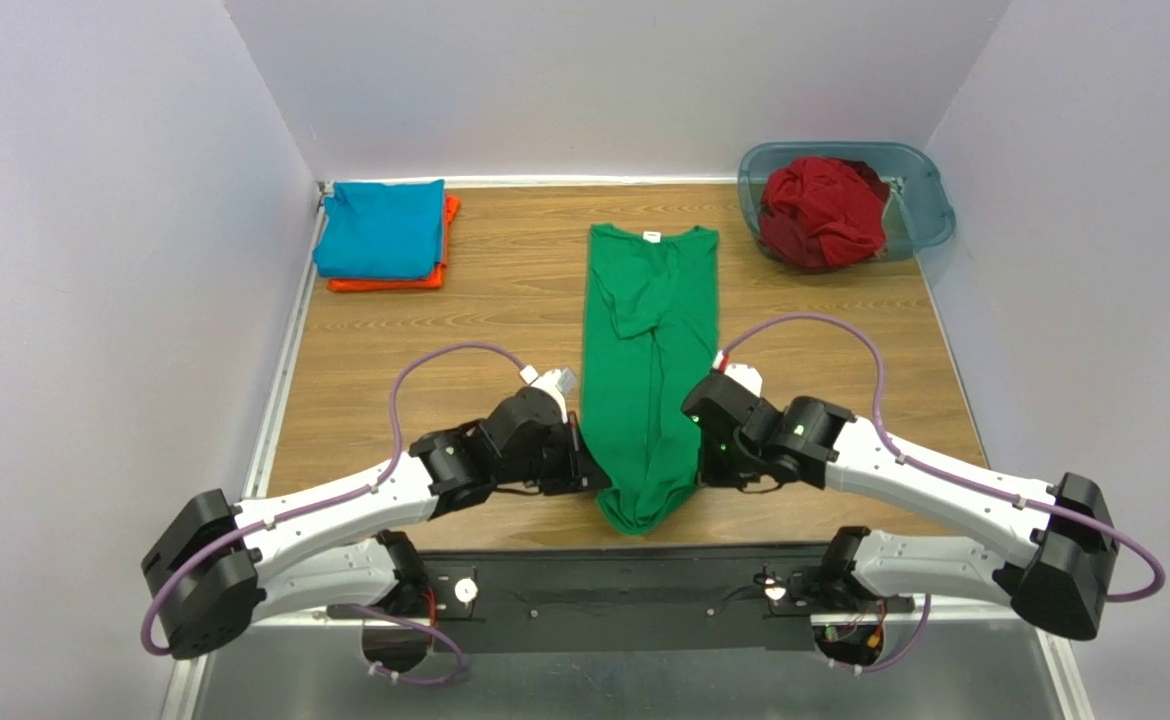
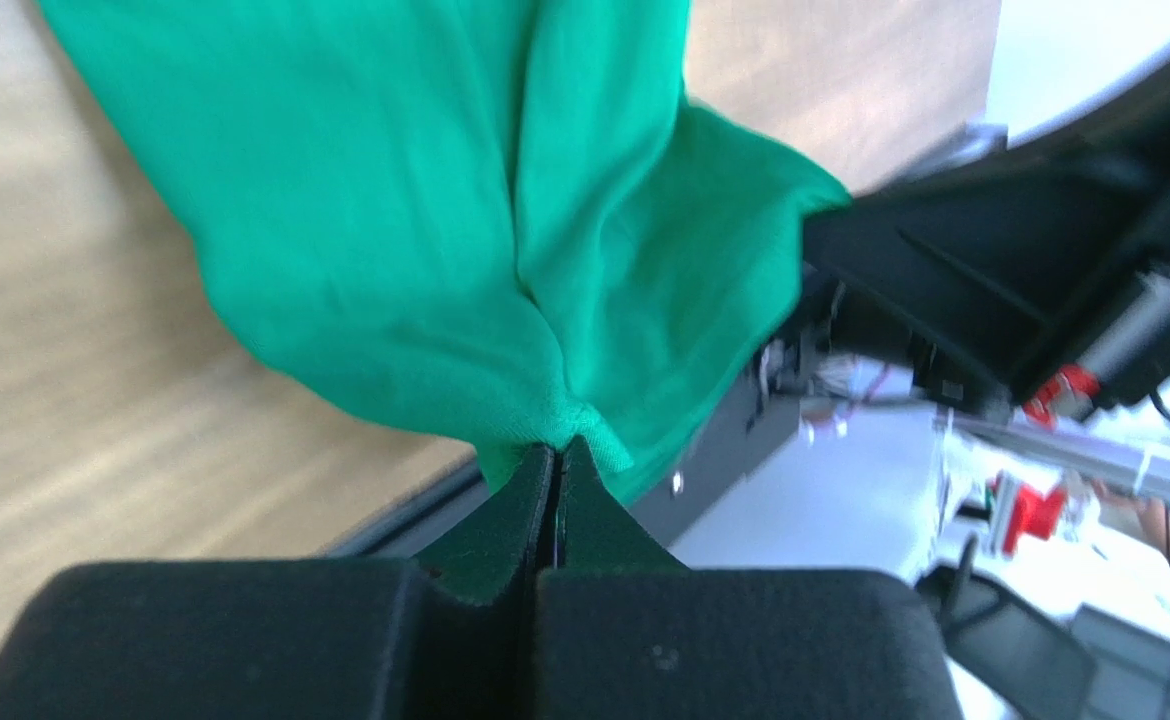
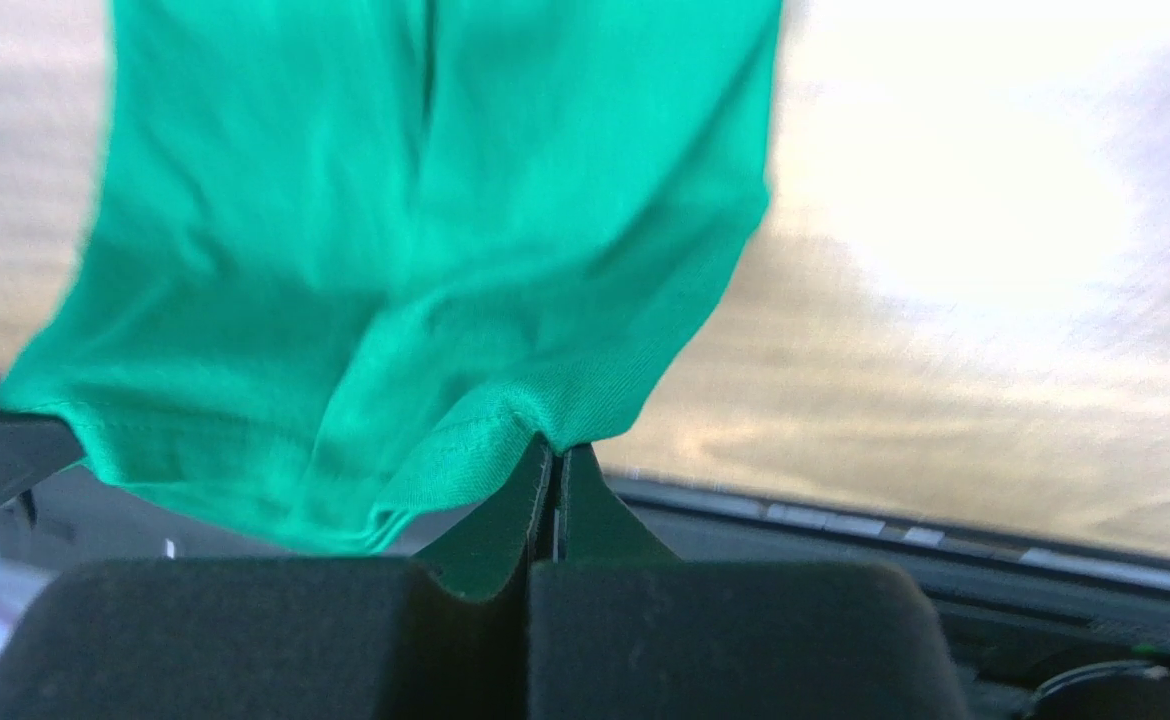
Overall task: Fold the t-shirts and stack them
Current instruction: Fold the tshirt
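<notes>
Where my arms meet the green shirt (image 1: pixel 648 345) in the overhead view, my own fingertips are hidden. My left claw (image 1: pixel 591 468) disappears at the cloth's 8 o'clock edge and my right claw (image 1: pixel 693 450) at its 4 o'clock edge, so from there I cannot see how the jaws stand. The shirt runs as a long narrow strip down the middle of the table (image 1: pixel 847 345), with its collar at 12 o'clock and its near end bunched between my wrists at 6 o'clock. At 10 o'clock a folded blue shirt (image 1: pixel 381 225) lies on an orange shirt (image 1: pixel 390 282), of which only a rim shows. At 1 o'clock a crumpled red shirt (image 1: pixel 821 210) sits in a tub (image 1: pixel 925 203).

My left wrist shows what the overhead hides. My left claw (image 2: pixel 557 450) is pinched tight on a gather of the green shirt (image 2: pixel 441 225), which fans up toward 12 o'clock over the table (image 2: pixel 65 420) and is cut off at the top edge. The dark clutter at 3 o'clock is too blurred to name.

From my right wrist, my right claw (image 3: pixel 554 450) is closed on a fold of the green shirt (image 3: pixel 396 225) near its hem. The table (image 3: pixel 922 300) is washed out by glare at 2 o'clock. I cannot tell whether the gripped end touches the wood. The folded pair and the tub show only from overhead.
</notes>
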{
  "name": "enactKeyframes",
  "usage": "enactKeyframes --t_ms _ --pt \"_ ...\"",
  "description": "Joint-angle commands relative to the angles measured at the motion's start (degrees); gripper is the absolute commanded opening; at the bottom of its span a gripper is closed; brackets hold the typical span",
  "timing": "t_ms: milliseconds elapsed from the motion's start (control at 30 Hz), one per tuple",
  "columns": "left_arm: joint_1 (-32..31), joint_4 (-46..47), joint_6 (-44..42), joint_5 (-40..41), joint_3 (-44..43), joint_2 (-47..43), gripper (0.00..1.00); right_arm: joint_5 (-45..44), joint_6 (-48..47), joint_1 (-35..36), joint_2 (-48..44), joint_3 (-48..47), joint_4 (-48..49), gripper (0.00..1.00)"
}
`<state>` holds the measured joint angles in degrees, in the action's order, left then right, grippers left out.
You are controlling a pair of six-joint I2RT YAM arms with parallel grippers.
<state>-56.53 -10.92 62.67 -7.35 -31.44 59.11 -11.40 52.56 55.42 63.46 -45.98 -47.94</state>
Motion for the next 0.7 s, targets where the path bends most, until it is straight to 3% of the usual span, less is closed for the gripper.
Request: enactKeyframes --t_ms 0,400,667 --pt "3.7 0.71 -5.36 2.52 -3.61 2.67 0.0 -10.48 -3.85 -0.66 1.84 -4.81 -2.51 0.01" --pt "15.57 4.24 -13.63 4.89 -15.21 11.36 0.0 -22.43 -9.13 -8.04 7.99 -13.7 -1.89 0.01" --pt "19.88 5.29 -17.94 2.96 -22.43 18.84 0.0 -22.61 -15.02 -13.58 11.42 -16.69 3.2 0.01"
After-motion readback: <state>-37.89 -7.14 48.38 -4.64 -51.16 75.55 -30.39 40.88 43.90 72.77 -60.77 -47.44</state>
